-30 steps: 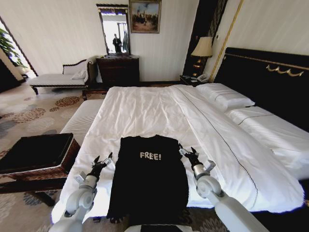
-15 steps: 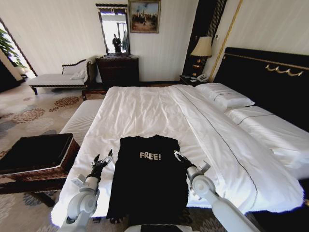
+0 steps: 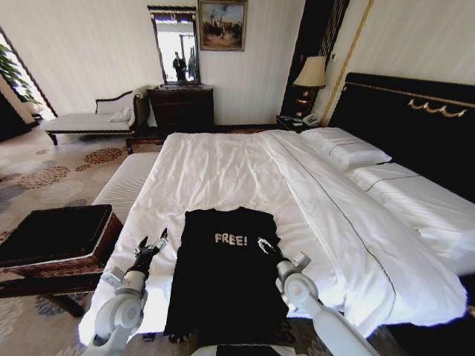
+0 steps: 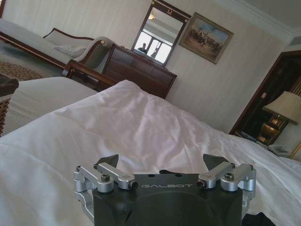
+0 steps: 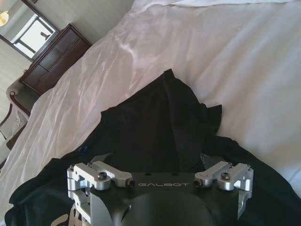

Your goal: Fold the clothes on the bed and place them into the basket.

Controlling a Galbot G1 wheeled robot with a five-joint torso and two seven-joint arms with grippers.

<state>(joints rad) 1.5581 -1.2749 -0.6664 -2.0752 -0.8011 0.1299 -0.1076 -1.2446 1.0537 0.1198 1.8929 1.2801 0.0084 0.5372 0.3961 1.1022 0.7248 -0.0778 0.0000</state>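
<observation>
A: Where does the black T-shirt (image 3: 228, 274) lie?

B: Flat on the white bed (image 3: 223, 167), at the near edge, the "FREE!" lettering (image 3: 231, 239) facing up and the hem hanging slightly over the mattress edge. Its sleeves seem already tucked in, so it reads as a long rectangle.

A: And the two tools?

B: The right tool (image 3: 268, 247) sits over the shirt's edge at about three o'clock of the lettering, fingers spread apart and gripping nothing. The right wrist view shows the parted fingers above dark, rumpled cloth (image 5: 160, 127). The left tool (image 3: 151, 244) hovers over bare sheet at nine o'clock of the shirt, just beside its edge, fingers likewise parted and empty; the left wrist view shows white sheet (image 4: 117, 122) beyond it.

A: The basket?

B: The woven wicker basket (image 3: 59, 241) stands off the bed at about nine o'clock of the left tool, well apart from the shirt.

A: What could go wrong?

B: The tools are uneven: one over cloth, one beside it. If they close like this, the left will pinch only air, well above the sheet. A one-sided grip would probably skew the fold, and the overhanging hem could slide off the bed.
</observation>
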